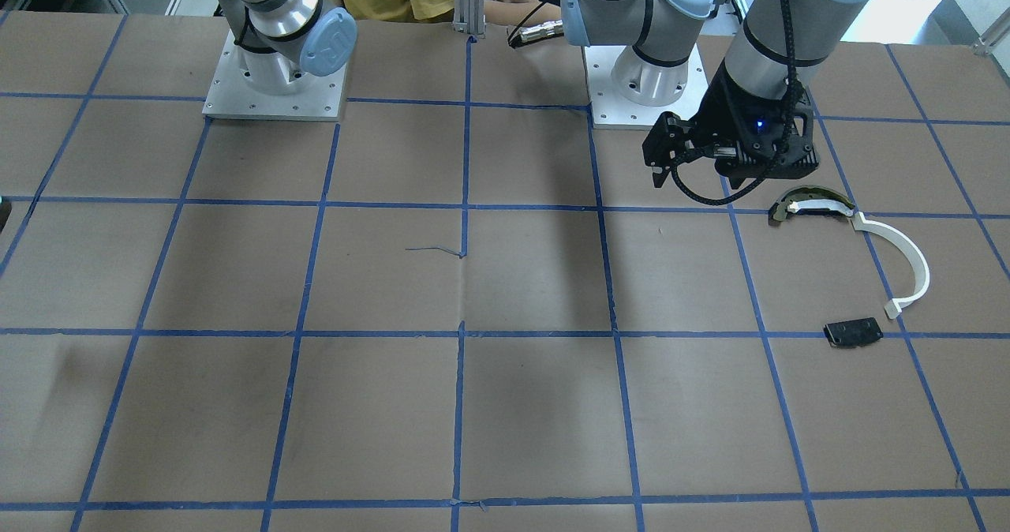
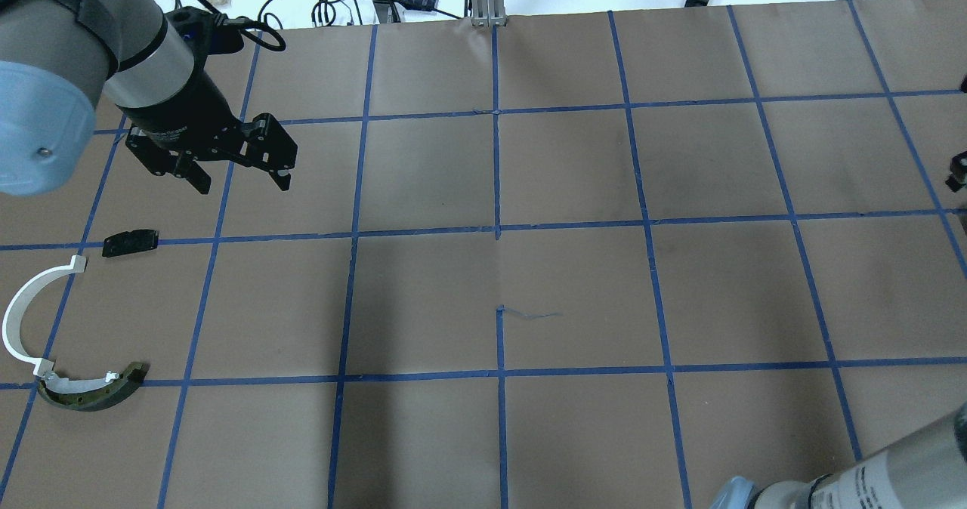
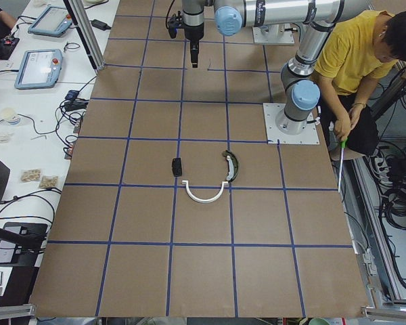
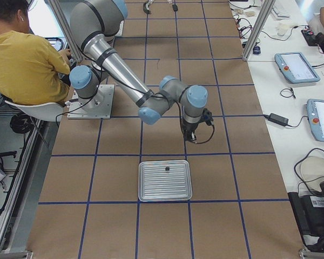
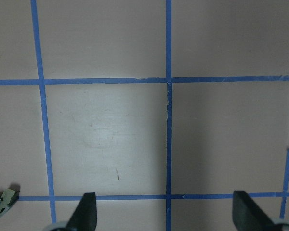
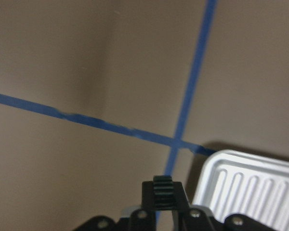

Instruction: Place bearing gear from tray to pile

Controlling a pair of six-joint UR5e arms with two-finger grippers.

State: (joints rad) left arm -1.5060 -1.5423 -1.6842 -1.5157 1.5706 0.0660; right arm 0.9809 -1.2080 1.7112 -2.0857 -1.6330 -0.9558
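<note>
A small black bearing gear (image 6: 163,185) sits pinched between the fingertips of the right gripper (image 6: 164,196), with its toothed rim turned toward the wrist camera. The gear is off the tray and held above the brown paper-covered table (image 4: 97,226). A ribbed corner of the silver tray (image 6: 250,185) is just beside the gripper. In the view from the robot's right end, the right gripper (image 4: 191,133) hangs near the tray's (image 4: 146,183) far corner but is not over it. One small dark part (image 4: 167,169) lies on the tray, too small to name.

The pile is at the opposite end of the table, on the robot's left. It is made up of three loose parts:
- A white curved strip (image 2: 16,309).
- An olive-and-black curved piece (image 2: 94,394), touching one end of the strip.
- A small flat black rectangular plate (image 2: 130,242), lying a little apart from the other two.

The left gripper (image 2: 243,180) hovers near the plate with its jaws spread wide and nothing between them. Its wrist view shows mostly bare table and blue tape lines (image 5: 167,139), with one end of the olive-and-black piece in a corner.

The pile lies well apart from the gear, across nearly the whole table toward the robot's left. The empty left arm is much nearer the pile. The right arm would probably have to carry the gear a long way leftward, or hand it over.
</note>
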